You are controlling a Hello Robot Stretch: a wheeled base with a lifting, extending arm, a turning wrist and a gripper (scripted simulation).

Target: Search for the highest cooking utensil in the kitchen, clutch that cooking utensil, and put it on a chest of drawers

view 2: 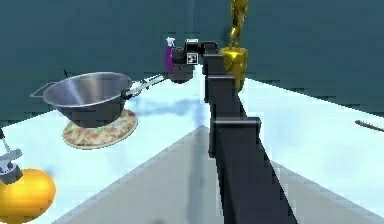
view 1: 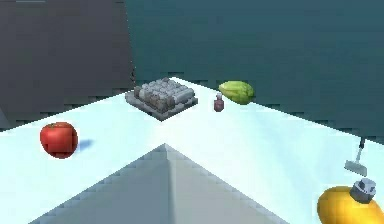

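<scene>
Your gripper [view 2: 158, 76] is near the pan [view 2: 85, 95] handle; can't tell if it holds anything. Skewed reach cd shove pan off desk [view 2: 300, 125].

No legible text, label, brand, number or sign is found on any item or surface inspected.

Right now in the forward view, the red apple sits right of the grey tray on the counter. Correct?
Not quite. The apple is red and it is on the counter, but it sits left of the grey tray, not right of it. The forward view shows this.
</scene>
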